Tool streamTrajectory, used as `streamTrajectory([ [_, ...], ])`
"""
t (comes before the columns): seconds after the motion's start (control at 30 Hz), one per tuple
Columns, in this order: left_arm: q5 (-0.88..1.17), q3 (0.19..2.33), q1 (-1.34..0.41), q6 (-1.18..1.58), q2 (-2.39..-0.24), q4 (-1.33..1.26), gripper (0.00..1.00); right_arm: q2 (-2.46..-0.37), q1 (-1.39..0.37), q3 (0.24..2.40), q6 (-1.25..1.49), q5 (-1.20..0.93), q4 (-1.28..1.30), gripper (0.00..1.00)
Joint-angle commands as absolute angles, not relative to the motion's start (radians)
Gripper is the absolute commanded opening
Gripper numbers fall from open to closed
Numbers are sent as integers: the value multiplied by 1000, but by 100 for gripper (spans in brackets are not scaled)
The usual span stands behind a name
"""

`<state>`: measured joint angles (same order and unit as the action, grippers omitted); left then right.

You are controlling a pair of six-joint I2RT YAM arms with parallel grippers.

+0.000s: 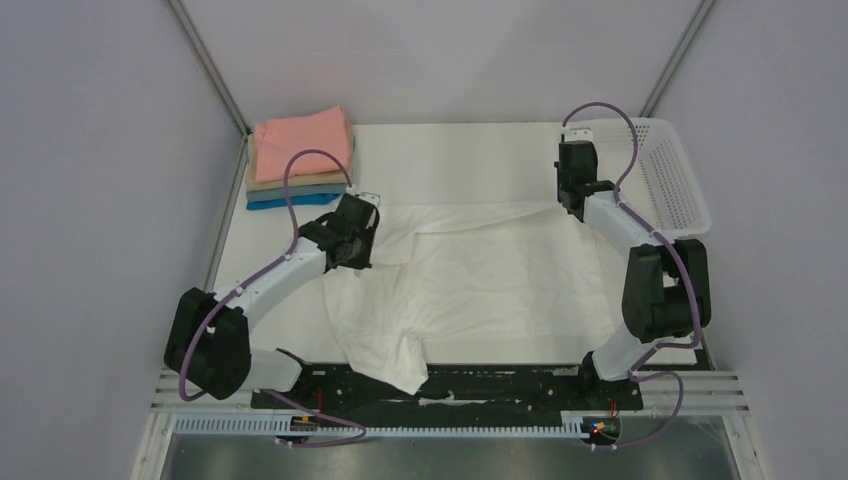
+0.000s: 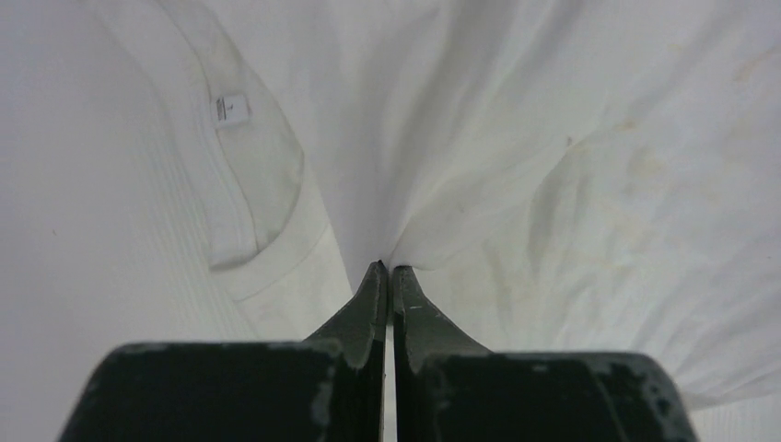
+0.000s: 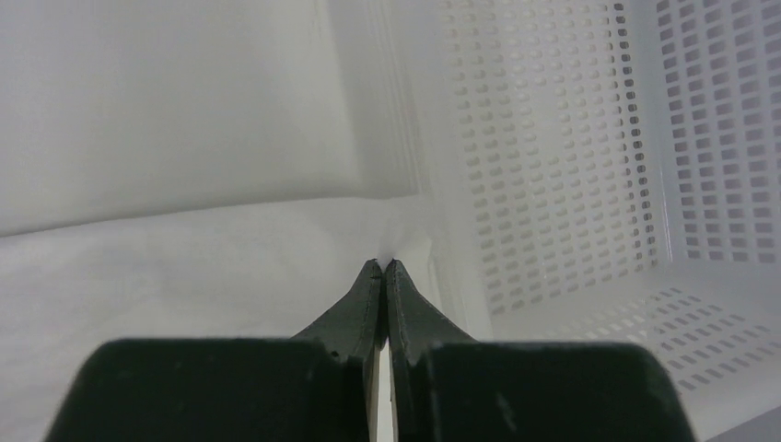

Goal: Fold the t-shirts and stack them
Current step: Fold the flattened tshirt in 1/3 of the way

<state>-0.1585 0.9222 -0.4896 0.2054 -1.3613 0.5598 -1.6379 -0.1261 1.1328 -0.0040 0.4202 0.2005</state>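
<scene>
A thin white t-shirt [image 1: 480, 275] lies spread and wrinkled across the table, one part hanging over the near edge. My left gripper [image 1: 360, 230] is shut on a pinch of its cloth at the left side. In the left wrist view the fabric fans out from my left gripper [image 2: 387, 267], and the collar with its label [image 2: 231, 109] lies to the left. My right gripper [image 1: 573, 203] is shut on the shirt's far right edge, beside the basket. A stack of folded t-shirts [image 1: 300, 145] sits at the back left, salmon pink on top, then tan, grey-blue and bright blue.
A white mesh basket [image 1: 672, 170] stands at the back right, and its wall [image 3: 562, 157] is close to my right gripper [image 3: 382, 264]. Grey walls close in the table on both sides. A black rail runs along the near edge.
</scene>
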Motion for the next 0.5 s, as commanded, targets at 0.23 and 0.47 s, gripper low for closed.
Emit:
streamTrajectory([
  [0.23,-168,822,-500,356,-1371,555,2,-1684,-118,1133,-28,505,278,13],
  [0.47,-101,810,-527,375,-1316,521,49,-1640,-117,1099,-2,496,289,31],
])
